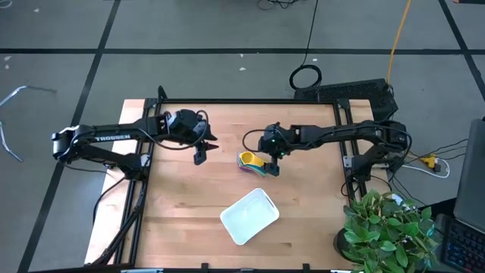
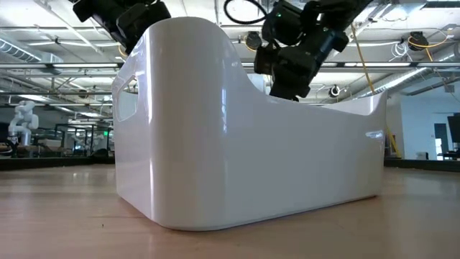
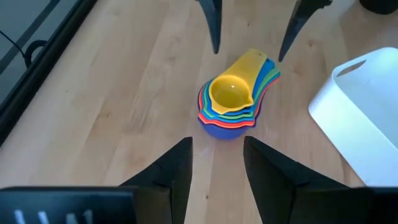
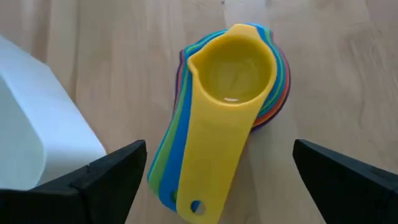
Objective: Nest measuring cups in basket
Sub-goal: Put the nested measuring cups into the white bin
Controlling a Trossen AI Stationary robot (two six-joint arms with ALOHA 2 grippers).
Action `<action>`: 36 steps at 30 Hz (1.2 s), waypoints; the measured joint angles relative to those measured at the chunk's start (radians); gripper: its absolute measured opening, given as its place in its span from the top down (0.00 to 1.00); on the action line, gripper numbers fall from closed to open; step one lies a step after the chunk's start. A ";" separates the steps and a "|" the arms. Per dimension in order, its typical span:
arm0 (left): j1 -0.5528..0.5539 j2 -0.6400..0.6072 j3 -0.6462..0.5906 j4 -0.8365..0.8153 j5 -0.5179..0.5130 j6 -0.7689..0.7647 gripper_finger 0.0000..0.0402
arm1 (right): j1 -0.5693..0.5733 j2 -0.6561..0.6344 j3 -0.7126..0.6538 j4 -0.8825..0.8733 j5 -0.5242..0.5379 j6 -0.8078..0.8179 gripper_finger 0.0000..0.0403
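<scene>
The measuring cups (image 1: 251,161) sit nested in one stack, bowl bottoms on the table, with yellow on top and red, green and blue rims below (image 3: 231,102). Their handles fan out together (image 4: 205,168). My right gripper (image 1: 263,164) hovers over the stack, open wide, one finger on each side of the handles and apart from them (image 4: 221,180). My left gripper (image 1: 204,152) is open and stands left of the stack, pointing at it (image 3: 217,171). The white basket (image 1: 249,215) rests empty nearer the table's front.
In the low view the basket wall (image 2: 251,144) fills the picture and hides the cups and both sets of fingertips. A potted plant (image 1: 386,227) stands at the table's near right corner. Bare wood lies between the stack and the basket (image 3: 360,112).
</scene>
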 joint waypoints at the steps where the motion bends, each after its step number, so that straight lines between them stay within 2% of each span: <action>1: 0.000 0.000 0.000 0.000 0.000 0.001 0.64 | 0.001 0.015 0.022 -0.024 0.012 0.001 0.01; 7: -0.004 0.000 0.000 -0.008 0.000 0.004 0.64 | 0.002 0.088 0.112 -0.132 0.018 0.031 0.01; 12: -0.010 0.000 0.000 -0.016 0.000 0.010 0.64 | 0.005 0.124 0.116 -0.139 0.012 0.106 0.01; 21: -0.010 0.000 0.000 -0.023 -0.001 0.031 0.64 | 0.049 0.174 0.116 -0.116 -0.010 0.131 0.01; 24: -0.010 0.000 0.000 -0.023 -0.001 0.032 0.64 | 0.057 0.194 0.116 -0.121 0.017 0.132 0.01; 31: -0.010 0.000 0.000 -0.023 -0.001 0.031 0.64 | 0.055 0.202 0.116 -0.159 0.159 0.109 0.01; 36: -0.010 0.000 0.000 -0.023 -0.001 0.026 0.64 | 0.026 0.195 0.116 -0.220 0.176 0.068 0.01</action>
